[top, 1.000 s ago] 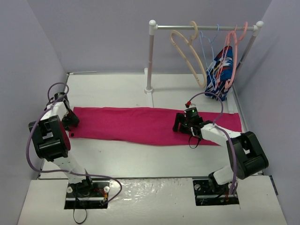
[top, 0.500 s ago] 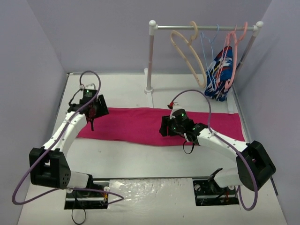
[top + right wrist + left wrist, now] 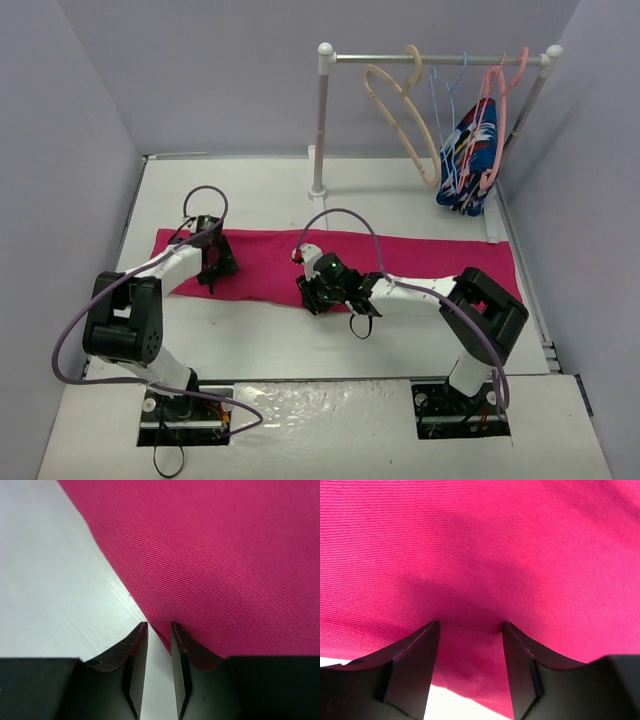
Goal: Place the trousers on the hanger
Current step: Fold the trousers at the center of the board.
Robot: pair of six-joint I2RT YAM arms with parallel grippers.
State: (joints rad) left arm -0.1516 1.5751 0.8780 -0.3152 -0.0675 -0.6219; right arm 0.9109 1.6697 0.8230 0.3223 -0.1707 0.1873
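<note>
The magenta trousers [image 3: 420, 265] lie flat across the table, left to right. The beige hanger [image 3: 400, 110] hangs on the rail at the back right, far from both grippers. My left gripper [image 3: 213, 265] is open and pressed down on the trousers' left part. In the left wrist view [image 3: 470, 625] cloth [image 3: 480, 555] lies between its spread fingers, next to the near hem. My right gripper [image 3: 316, 292] is at the trousers' near edge, left of the middle. In the right wrist view [image 3: 158, 625] it is open only narrowly. The cloth's edge [image 3: 225, 555] reaches just between its tips, above the white table.
A white rail stand [image 3: 322, 120] stands behind the trousers. Its rail also carries a thin blue wire hanger [image 3: 445, 110], salmon-pink hangers [image 3: 497, 110] and a blue patterned garment [image 3: 468, 160]. Grey walls close in the left, back and right sides.
My left arm swung in from the table's left edge and came down on the trousers' left part. My right gripper moved left along the trousers to their near edge.
</note>
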